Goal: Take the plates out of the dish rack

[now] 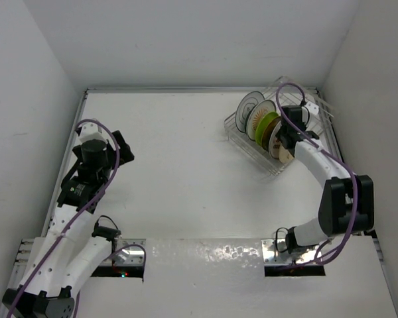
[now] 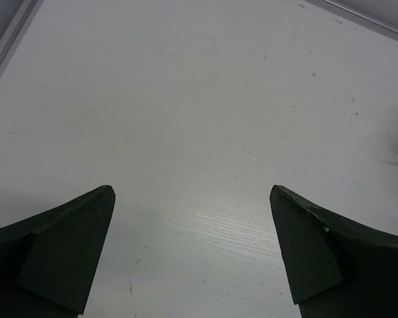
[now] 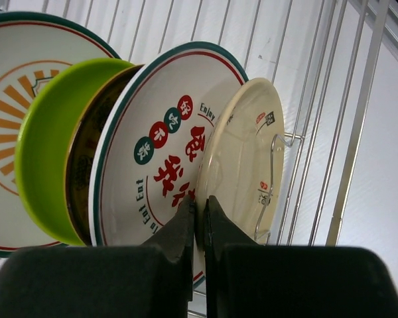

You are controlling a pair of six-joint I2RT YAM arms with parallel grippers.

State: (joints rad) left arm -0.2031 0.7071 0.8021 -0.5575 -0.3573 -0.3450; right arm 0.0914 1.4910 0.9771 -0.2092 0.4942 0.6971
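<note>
The dish rack (image 1: 242, 140) stands at the far right of the table, a silvery wire rack (image 3: 331, 132) holding several upright plates. In the right wrist view, from left: a white plate with orange rays (image 3: 13, 99), a lime green plate (image 3: 50, 146), a brown-yellow plate (image 3: 86, 152), a white plate with red characters (image 3: 159, 139), and a small cream plate (image 3: 245, 152). My right gripper (image 3: 199, 205) is shut on the cream plate's rim, one finger on each side. It reaches over the rack (image 1: 286, 136). My left gripper (image 2: 192, 199) is open and empty above bare table at the left (image 1: 119, 147).
White walls enclose the table on three sides, and the rack sits close to the right wall. The rack's clear plastic frame (image 1: 272, 169) juts toward the back right corner. The white tabletop (image 2: 199, 119) lies under the left gripper.
</note>
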